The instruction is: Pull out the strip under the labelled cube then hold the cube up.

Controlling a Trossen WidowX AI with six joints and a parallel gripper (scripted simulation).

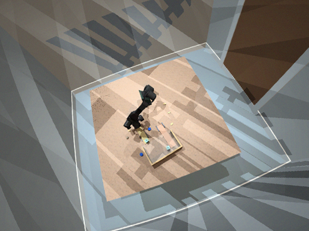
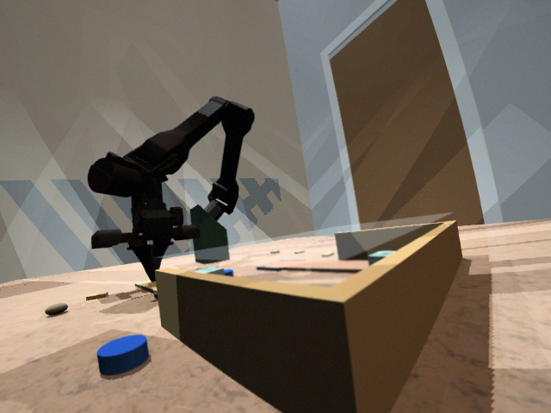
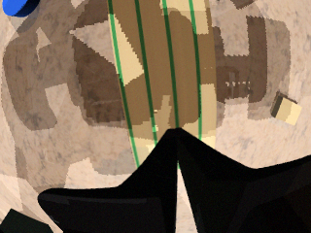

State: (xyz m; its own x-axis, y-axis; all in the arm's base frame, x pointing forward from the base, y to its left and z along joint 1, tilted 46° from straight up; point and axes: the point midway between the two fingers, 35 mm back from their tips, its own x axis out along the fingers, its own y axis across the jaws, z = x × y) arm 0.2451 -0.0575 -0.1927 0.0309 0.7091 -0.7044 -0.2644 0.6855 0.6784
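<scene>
My gripper (image 1: pixel 138 127) (image 2: pixel 154 282) (image 3: pixel 174 134) is low over the table, shut on the near end of a thin cream strip with green lines (image 1: pixel 142 133) (image 2: pixel 145 286) (image 3: pixel 155 73). The strip runs from the fingertips toward the walled frame. A teal cube (image 1: pixel 146 140) (image 2: pixel 210 270) rests on its far end, just outside the frame's open side in the top view. A second teal cube (image 1: pixel 168 147) (image 2: pixel 381 255) is inside the frame beside a pinkish strip (image 1: pixel 165 135) (image 2: pixel 329 265). The labels are too small to read.
The yellow-edged frame (image 1: pixel 167 155) (image 2: pixel 400 275) has walls and a clear cover. A blue disc (image 1: pixel 141 154) (image 2: pixel 122 354) lies outside its left wall, another blue disc (image 1: pixel 149 129) (image 3: pixel 19 6) between the strips. A stone (image 1: pixel 127 137) (image 2: pixel 56 309) and small yellow blocks (image 1: pixel 171 123) (image 3: pixel 288 110) lie around.
</scene>
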